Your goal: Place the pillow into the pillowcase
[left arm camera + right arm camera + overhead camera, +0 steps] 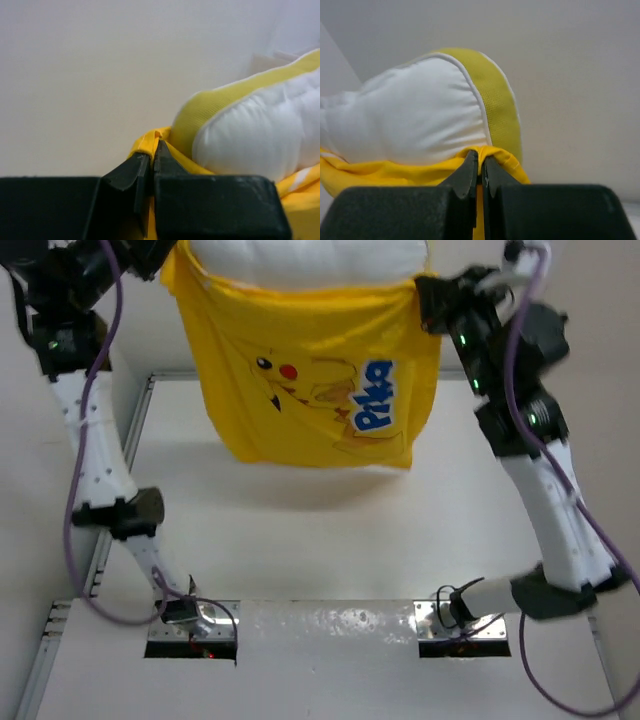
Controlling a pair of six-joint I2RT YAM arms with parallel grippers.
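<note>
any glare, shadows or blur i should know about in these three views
Top external: the pillowcase throws a soft shadow on the table, glare speckles the near strip between the arm bases, the pillow is washed out. Left wrist: the left gripper is dark and soft-edged. Right wrist: the right gripper likewise, pillow evenly lit.

pillow [300, 260] top cropped, lower part hidden (inside pillowcase [320, 350])

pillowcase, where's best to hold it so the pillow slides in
Pinch the opening hem at its two top corners, from the outer sides, as the left tool and right tool do. The pillowcase hangs mouth-up with the pillow bulging out, so corner grips keep the mouth spread.
</note>
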